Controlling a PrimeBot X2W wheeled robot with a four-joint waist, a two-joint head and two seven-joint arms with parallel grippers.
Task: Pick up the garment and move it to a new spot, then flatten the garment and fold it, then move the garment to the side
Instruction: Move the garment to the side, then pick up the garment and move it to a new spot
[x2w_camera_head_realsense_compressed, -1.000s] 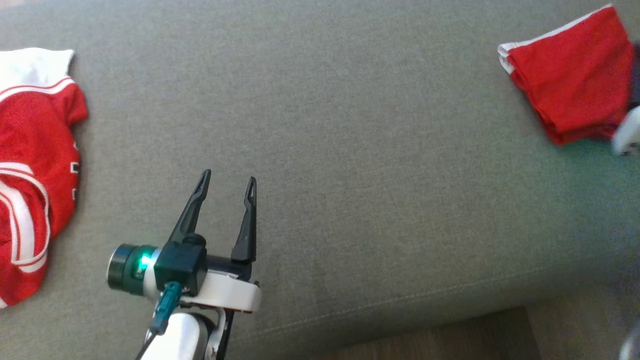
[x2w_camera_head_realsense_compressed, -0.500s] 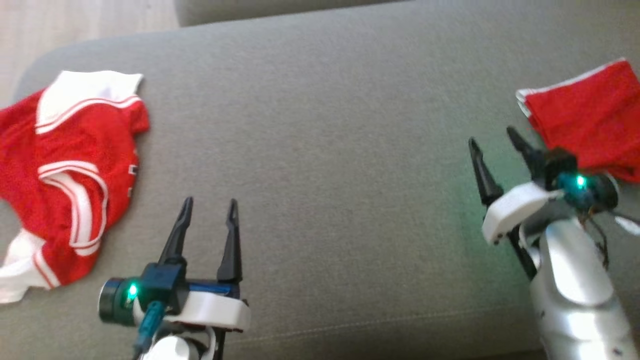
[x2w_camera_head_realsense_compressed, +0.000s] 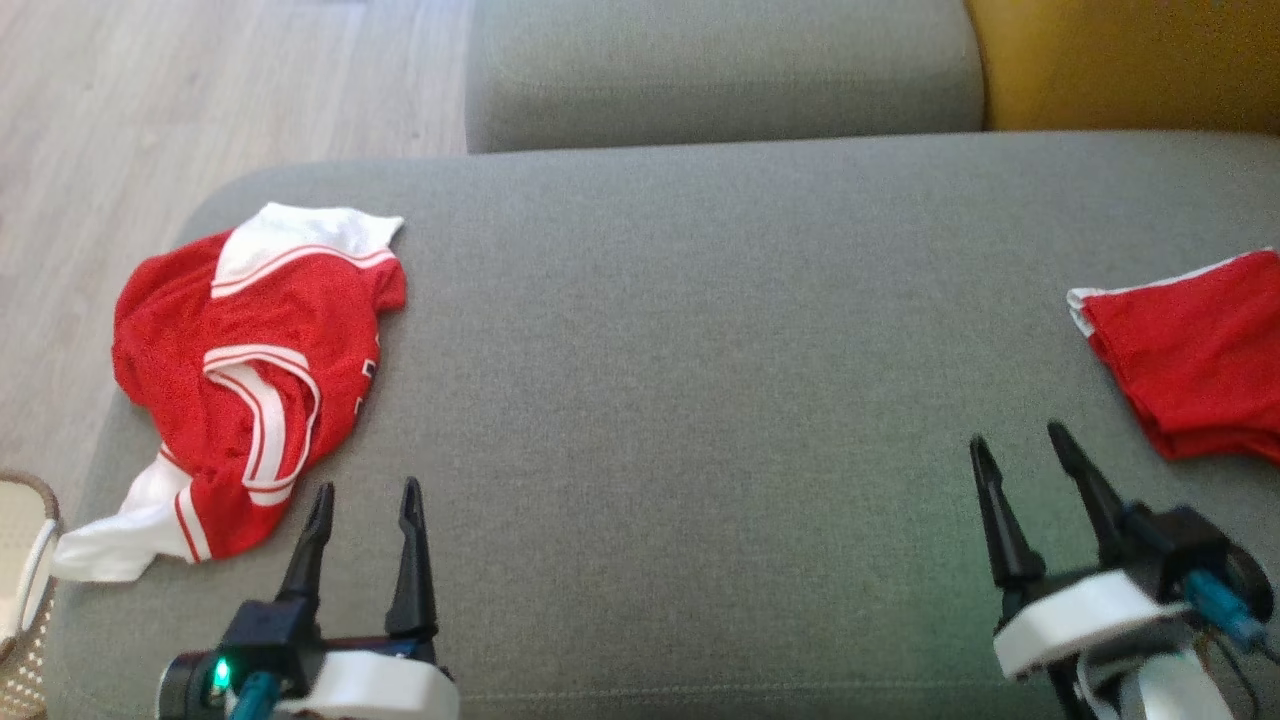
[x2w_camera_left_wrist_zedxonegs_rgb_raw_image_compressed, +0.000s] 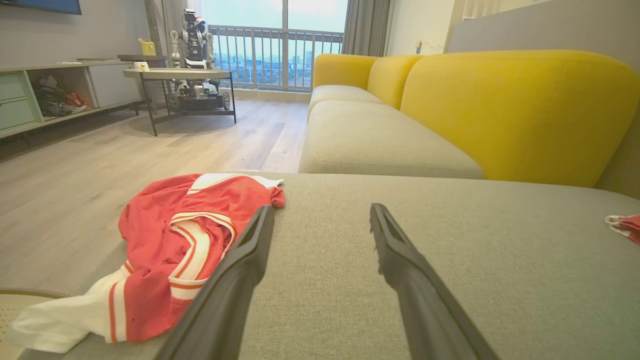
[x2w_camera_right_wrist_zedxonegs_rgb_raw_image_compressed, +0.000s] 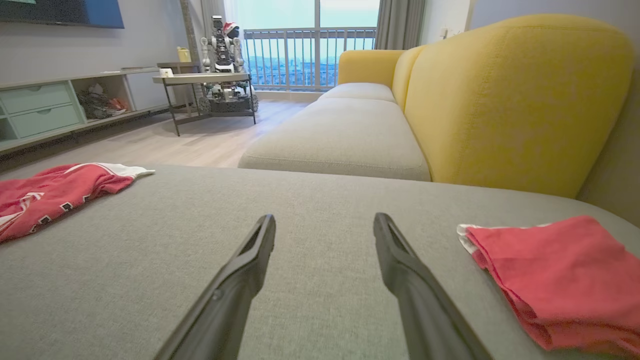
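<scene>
red crumpled jersey (x2w_camera_head_realsense_compressed: 240, 370) lies near the left claw (x2w_camera_head_realsense_compressed: 367, 485); it and the right claw (x2w_camera_head_realsense_compressed: 1015, 435) gape wide, empty. best pinch a raised fold, lift high.

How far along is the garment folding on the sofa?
Done: one red garment lies folded at the right of the cushion. In hand: nothing; the left claw and right claw hover open and empty. Left: the red and white jersey lies crumpled at the left end, not yet picked up.
</scene>
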